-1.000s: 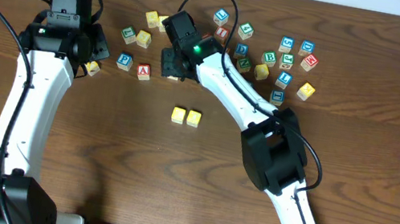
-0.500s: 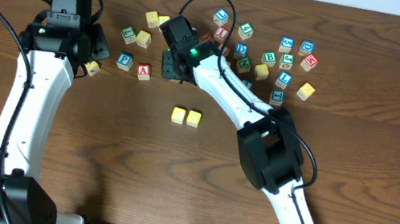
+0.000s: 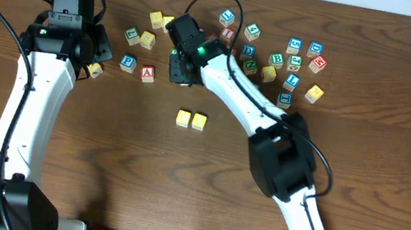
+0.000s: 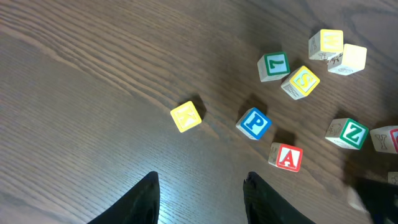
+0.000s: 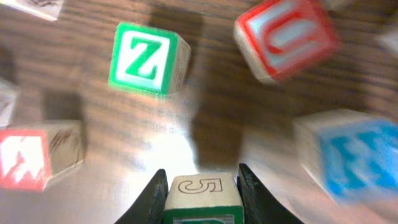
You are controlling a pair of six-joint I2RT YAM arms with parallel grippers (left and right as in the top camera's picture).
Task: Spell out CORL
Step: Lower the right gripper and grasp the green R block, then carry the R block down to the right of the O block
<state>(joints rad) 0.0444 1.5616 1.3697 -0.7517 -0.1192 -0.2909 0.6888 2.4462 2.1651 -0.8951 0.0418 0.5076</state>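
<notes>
The jaws of the left gripper (image 4: pixel 200 186) stand partly open with nothing between them. Those of the right gripper (image 5: pixel 202 180) bear on both sides of a green-edged cube (image 5: pixel 202 194). Overhead, that grip sits just right of the red A cube (image 3: pixel 148 73). The two yellow cubes (image 3: pixel 190 119) lie side by side nearer the robot and right of the A, their row running left to right, plain faces up. In the left wrist view the A lies ahead of the empty fingers, with the green Z cube (image 4: pixel 348 132) just beyond it to the right. In the right wrist view the held piece is right of the A. Being a cube, it has no long axis; an outlined figure faces the camera upright, and no R can be read. The Z and a blurred red cube (image 5: pixel 286 37) crowd close ahead, so a skewed lift could knock them, or the piece could be set down wrong face up.
</notes>
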